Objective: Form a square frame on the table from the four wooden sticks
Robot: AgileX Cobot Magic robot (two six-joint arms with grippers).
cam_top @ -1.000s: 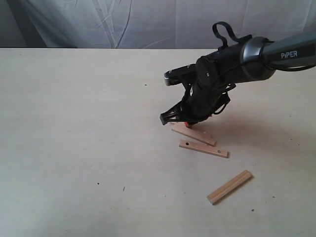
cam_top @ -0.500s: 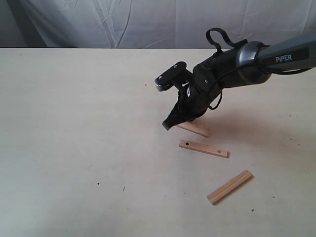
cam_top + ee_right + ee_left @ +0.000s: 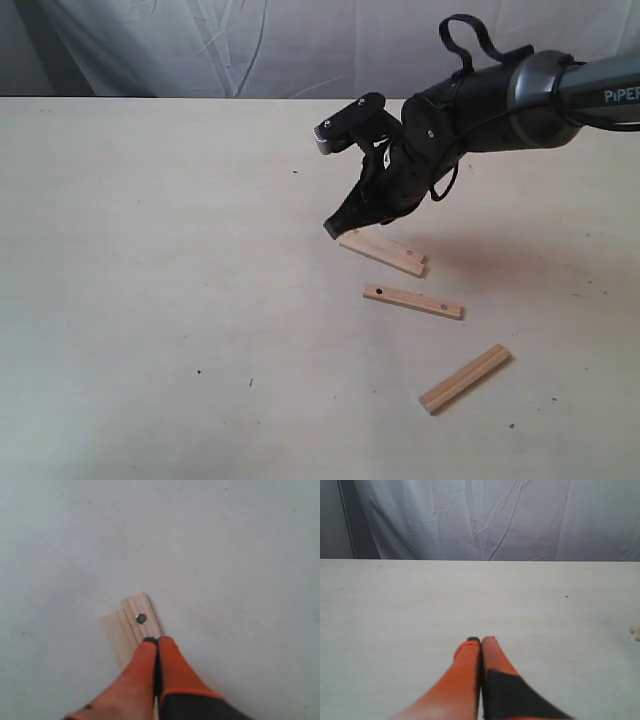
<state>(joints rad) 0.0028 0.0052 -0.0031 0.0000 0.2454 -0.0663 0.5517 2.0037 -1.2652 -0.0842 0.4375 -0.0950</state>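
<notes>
Two of the wooden sticks lie side by side as a far pair [image 3: 381, 251] on the table [image 3: 150, 250]. In the right wrist view one of them shows a dark hole [image 3: 141, 618] and a paler strip [image 3: 116, 639] lies beside it. A third stick [image 3: 412, 300] with two holes lies nearer, and a fourth [image 3: 465, 378] lies nearest, at an angle. No square frame shows. My right gripper [image 3: 335, 228] [image 3: 157, 640] hovers shut just above the far pair's left end, holding nothing. My left gripper [image 3: 481, 639] is shut over bare table, out of the exterior view.
A white cloth backdrop [image 3: 250, 45] hangs behind the table's far edge. The right arm [image 3: 500, 100] reaches in from the right above the table. A few tiny dark specks [image 3: 198, 372] dot the surface.
My right gripper has risen off the far pair and drawn back a little. The far pair has shifted slightly toward the table's far side, and its second stick now shows.
</notes>
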